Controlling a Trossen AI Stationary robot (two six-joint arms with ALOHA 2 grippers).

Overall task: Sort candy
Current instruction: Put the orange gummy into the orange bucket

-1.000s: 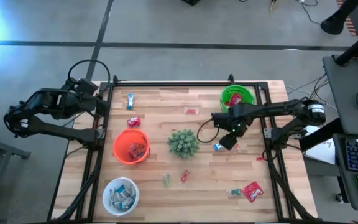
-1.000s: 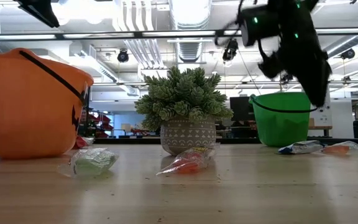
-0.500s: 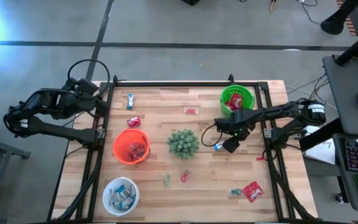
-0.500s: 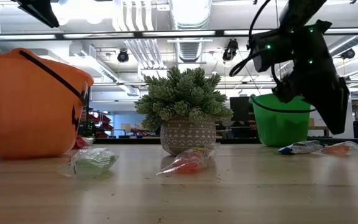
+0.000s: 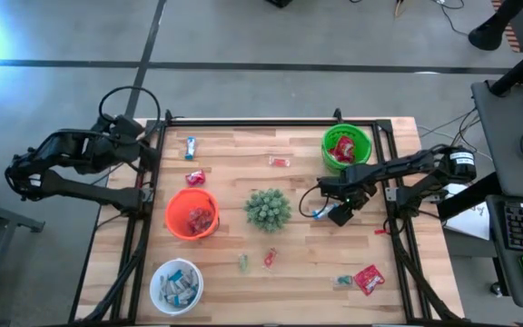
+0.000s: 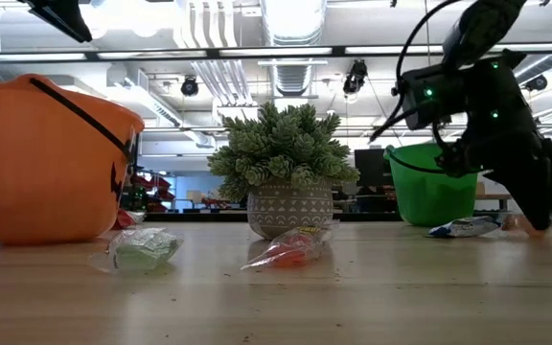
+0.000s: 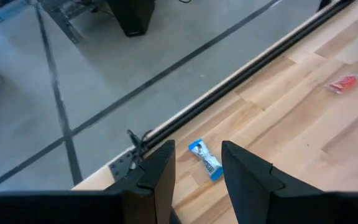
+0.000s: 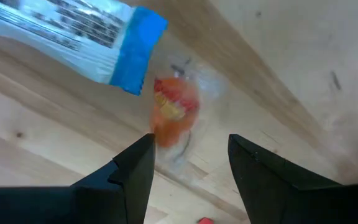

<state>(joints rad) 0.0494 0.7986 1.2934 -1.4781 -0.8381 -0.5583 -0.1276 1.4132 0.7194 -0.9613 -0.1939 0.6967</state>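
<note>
Leftmost, the left tool (image 5: 143, 153) waits off the counter's (image 5: 234, 236) edge, its fingers parted and holding nothing, with a blue-and-white bar (image 7: 205, 159) and a red wrapped candy lying ahead of it. Moving right past the orange bowl (image 5: 192, 214), the white bowl (image 5: 176, 285) and the spiky plant (image 5: 268, 208), loose candy is scattered over the wood. Right of the plant, the right tool (image 5: 339, 214) is low over the counter, jaws open and empty, just below the green bowl (image 5: 346, 145). Directly between its fingers lies a small orange candy (image 8: 173, 111) in clear wrap, with another blue-and-white bar (image 8: 67, 37) touching it. This arm is much the nearer, so a straight descent seems enough.
</note>
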